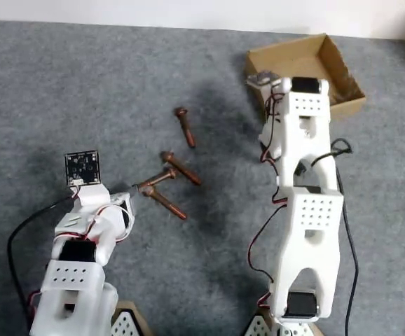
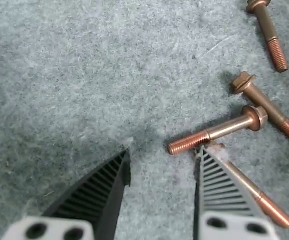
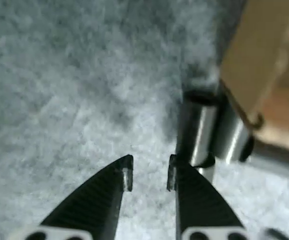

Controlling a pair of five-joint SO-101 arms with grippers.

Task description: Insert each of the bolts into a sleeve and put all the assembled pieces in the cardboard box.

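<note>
The left gripper is spread above the grey carpet, holding nothing; the threaded end of one bolt lies just beside one fingertip, and a second bolt runs under that finger. The right gripper is slightly parted and empty, with two metal sleeves just past one fingertip, against the cardboard box wall

Grey felt mat underneath; white strip along far edge.
</note>
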